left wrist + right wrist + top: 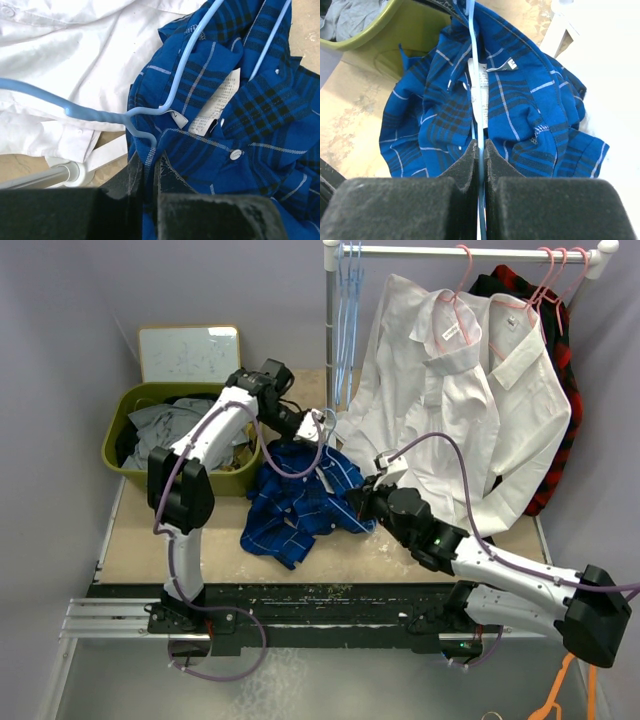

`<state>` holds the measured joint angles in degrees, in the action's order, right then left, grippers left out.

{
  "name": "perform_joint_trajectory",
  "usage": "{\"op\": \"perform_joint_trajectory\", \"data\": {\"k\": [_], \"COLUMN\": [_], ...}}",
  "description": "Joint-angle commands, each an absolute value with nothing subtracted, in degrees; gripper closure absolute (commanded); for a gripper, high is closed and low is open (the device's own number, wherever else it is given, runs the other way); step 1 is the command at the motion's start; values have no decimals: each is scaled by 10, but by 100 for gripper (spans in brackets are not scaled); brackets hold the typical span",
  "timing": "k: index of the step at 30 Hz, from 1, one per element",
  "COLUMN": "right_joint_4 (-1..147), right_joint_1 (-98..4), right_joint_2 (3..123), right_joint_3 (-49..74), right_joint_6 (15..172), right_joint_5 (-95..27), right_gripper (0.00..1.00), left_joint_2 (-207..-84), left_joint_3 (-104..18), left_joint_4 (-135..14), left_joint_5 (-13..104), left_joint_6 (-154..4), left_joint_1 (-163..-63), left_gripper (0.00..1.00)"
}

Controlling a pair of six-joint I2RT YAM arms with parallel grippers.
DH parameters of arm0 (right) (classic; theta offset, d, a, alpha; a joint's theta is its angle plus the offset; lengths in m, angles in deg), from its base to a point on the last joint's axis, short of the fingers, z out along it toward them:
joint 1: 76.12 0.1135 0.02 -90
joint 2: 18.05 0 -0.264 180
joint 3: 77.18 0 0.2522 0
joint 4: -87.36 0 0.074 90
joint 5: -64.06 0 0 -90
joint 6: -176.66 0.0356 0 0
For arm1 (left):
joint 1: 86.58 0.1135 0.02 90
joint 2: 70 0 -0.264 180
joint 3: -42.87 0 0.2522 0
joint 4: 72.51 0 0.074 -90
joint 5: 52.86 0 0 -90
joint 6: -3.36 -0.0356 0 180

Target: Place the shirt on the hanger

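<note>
The royal-blue checked shirt (300,495) lies bunched on the table between both arms. My left gripper (318,427) is shut on the shirt's collar edge (146,165), at the shirt's far side. The light-blue hanger (175,75) lies partly inside the collar, its hook (45,95) sticking out over the white shirts. My right gripper (362,502) is shut on the hanger's thin bar (475,100) at the shirt's right edge; the bar runs straight away over the shirt (520,115). In the top view the hanger is mostly hidden by cloth and grippers.
A green bin (125,435) of clothes stands at the back left with a whiteboard (188,352) behind it. A rack (470,252) at the back holds white shirts (450,400), a red-and-black plaid shirt (560,360), pink hangers (548,270) and spare light-blue hangers (347,310). An orange hanger (565,690) lies bottom right.
</note>
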<state>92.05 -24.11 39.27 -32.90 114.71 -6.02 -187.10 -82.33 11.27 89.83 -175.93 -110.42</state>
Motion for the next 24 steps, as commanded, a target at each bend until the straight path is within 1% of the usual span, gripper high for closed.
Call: {"op": "perform_joint_trajectory", "data": {"k": [1,3,10,15,19,23,24], "right_joint_4": [970,961,948,939,910,893,891], "right_joint_1": [-243,-243,-243,-243,-243,-243,-243], "right_joint_2": [364,357,331,320,303,276,269], "right_joint_3": [-291,-288,-285,-273,-256,-253,-254], "right_joint_6": [1143,1138,1137,1129,1125,1126,1126], "right_joint_5": [-29,-34,-48,-71,-81,-95,-99], "right_gripper": [100,100,100,100,91,79,74], "left_joint_2": [-1806,-1778,-1721,-1677,-1638,-1599,-1589], "left_joint_3": [-786,-771,-782,-760,-750,-729,-722], "left_joint_4": [58,32,32,12,6,-2,-3], "left_joint_5": [910,876,814,740,708,696,697], "left_joint_6": [-1620,-1592,-1468,-1387,-1343,-1306,-1296], "left_joint_1": [-1130,-1146,-1185,-1206,-1214,-1215,-1215], "left_gripper": [100,100,100,100,100,100,100]}}
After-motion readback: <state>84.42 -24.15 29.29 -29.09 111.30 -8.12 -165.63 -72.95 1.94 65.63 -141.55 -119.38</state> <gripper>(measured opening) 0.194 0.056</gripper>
